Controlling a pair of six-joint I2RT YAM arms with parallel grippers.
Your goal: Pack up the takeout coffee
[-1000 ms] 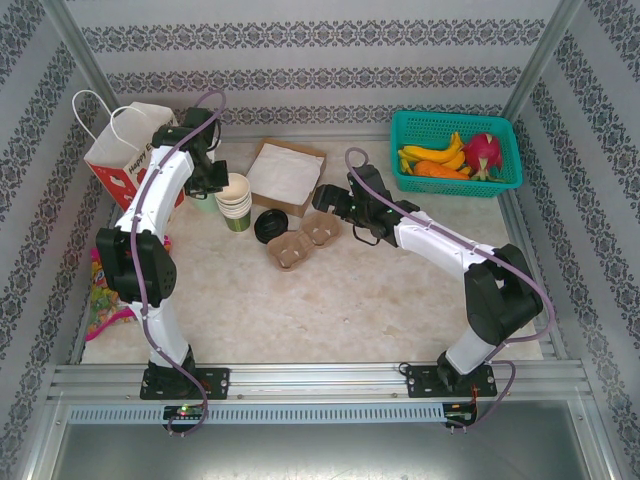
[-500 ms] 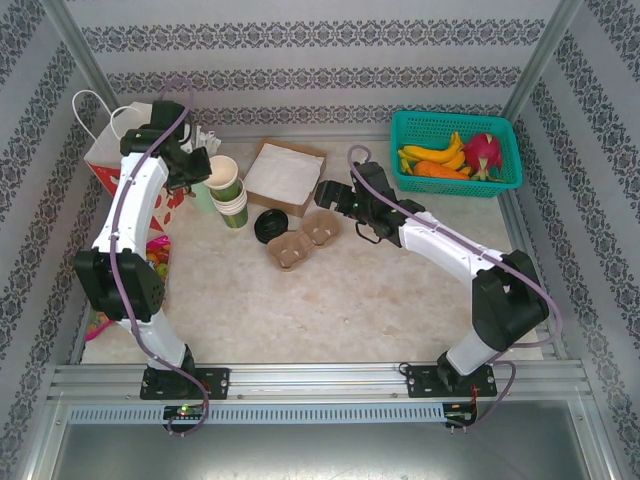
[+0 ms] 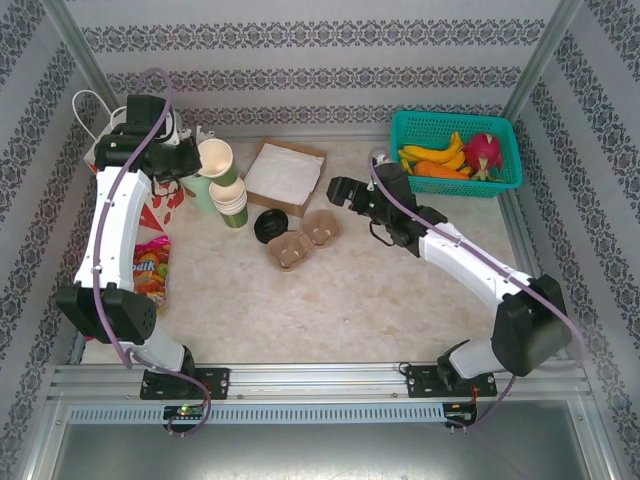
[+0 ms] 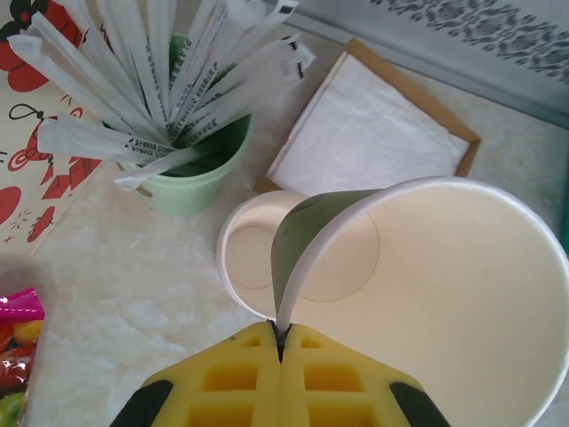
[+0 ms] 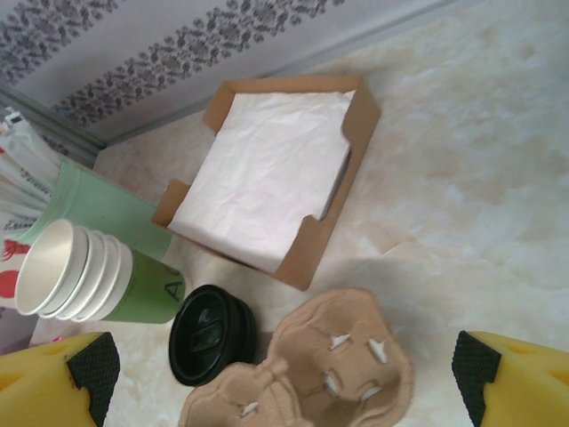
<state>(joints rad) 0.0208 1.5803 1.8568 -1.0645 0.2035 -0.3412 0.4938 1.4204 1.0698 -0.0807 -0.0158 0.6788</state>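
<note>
Now | left gripper (image 4: 280, 342) — clamped on the rim of a lidless cup (image 4: 427, 302) — is lifting it off the stack (image 3: 235, 205) toward 10 o'clock | right gripper (image 3: 340, 190) is hanging wide | takeout coffee (image 3: 270, 226) is waiting unpacked at 9 o'clock of the carrier (image 3: 305, 240)

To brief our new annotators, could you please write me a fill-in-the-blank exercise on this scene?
The left gripper pinches the lidless green cup by its ___.
The right gripper, near the cardboard cup carrier, is ___.
The straw cup holding white wrapped straws is pale ___.
The teal basket holds yellow ___.
Missing: rim; open; green; bananas.
</note>
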